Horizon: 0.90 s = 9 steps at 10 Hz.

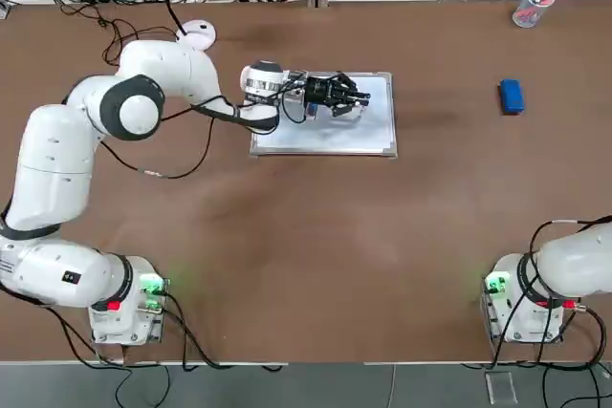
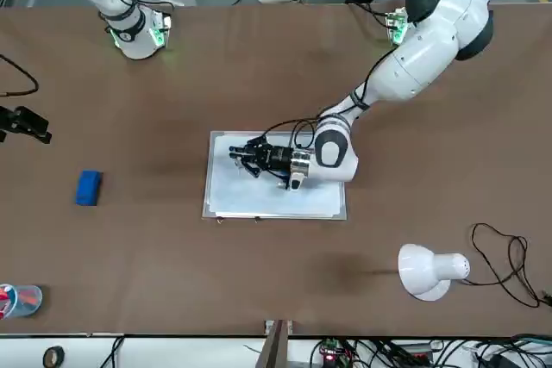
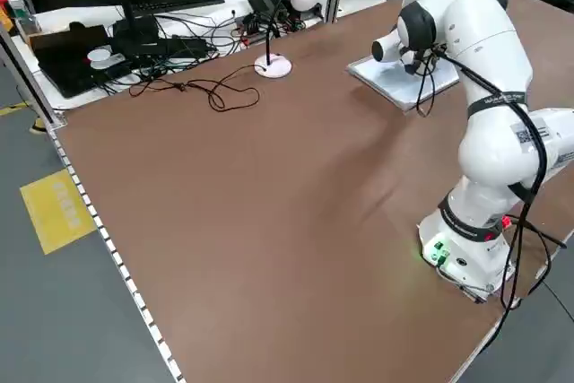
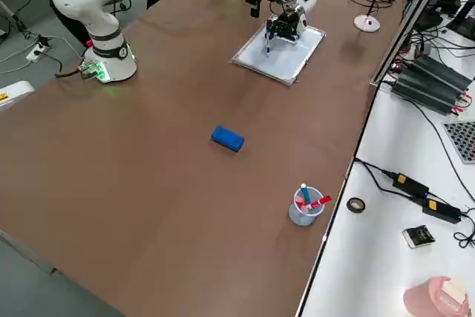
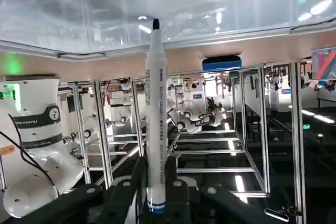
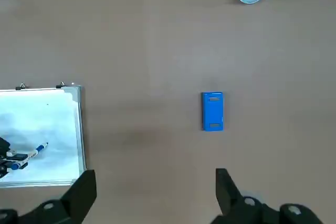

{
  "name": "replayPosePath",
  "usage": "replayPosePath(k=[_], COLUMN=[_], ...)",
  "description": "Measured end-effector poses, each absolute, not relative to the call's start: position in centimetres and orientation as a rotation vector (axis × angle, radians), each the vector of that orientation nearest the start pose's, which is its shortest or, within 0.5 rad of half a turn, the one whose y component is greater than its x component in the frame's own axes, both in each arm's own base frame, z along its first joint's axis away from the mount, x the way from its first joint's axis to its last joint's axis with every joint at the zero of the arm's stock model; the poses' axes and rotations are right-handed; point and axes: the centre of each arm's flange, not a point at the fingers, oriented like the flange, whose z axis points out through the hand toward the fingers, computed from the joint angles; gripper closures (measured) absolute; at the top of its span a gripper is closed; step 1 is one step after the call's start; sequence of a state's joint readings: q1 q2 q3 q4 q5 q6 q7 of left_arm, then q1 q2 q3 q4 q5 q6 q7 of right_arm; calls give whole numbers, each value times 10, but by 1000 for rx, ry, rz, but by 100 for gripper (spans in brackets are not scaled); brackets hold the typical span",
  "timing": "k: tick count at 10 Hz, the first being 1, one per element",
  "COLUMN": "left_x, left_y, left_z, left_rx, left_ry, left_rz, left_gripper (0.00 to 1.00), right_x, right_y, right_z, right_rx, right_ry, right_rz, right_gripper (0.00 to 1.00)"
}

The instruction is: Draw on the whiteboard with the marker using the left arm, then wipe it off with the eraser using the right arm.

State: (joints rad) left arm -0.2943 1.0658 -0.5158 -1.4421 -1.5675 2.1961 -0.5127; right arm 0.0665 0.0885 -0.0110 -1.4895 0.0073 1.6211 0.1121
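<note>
The whiteboard (image 1: pixel 325 136) (image 2: pixel 276 200) (image 6: pixel 47 119) lies flat on the brown table, a little above centre in the top view. My left gripper (image 1: pixel 352 97) (image 2: pixel 240 156) reaches over it from the side, shut on the marker (image 5: pixel 156 114) (image 6: pixel 34 151). The marker slants down toward the board's white surface; I cannot tell if its tip touches. The blue eraser (image 1: pixel 512 96) (image 2: pixel 89 188) (image 6: pixel 212 110) rests alone to the board's right. My right gripper (image 6: pixel 155 195) hangs open high above the table, holding nothing; its arm reaches well out from its base (image 1: pixel 521 298).
A clear cup (image 1: pixel 532 5) (image 4: pixel 306 206) with red and blue pens stands at the far right corner. A white desk lamp (image 1: pixel 196 35) (image 2: pixel 427 269) and its cable sit beyond the board's left end. Bare brown table lies between board and eraser.
</note>
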Motion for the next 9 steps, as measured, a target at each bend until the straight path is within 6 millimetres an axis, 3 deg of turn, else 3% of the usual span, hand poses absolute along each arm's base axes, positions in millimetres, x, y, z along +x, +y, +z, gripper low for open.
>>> replayPosePath(k=[9], left_x=[546], left_y=[-485], left_z=[130], left_rx=[1441], left_ry=[1062], left_rz=[-1174], left_gripper=[82], right_x=[586], right_y=[33], right_z=[617], right_rx=[-3130], right_ry=[91], right_rz=[-67], right_gripper=[0])
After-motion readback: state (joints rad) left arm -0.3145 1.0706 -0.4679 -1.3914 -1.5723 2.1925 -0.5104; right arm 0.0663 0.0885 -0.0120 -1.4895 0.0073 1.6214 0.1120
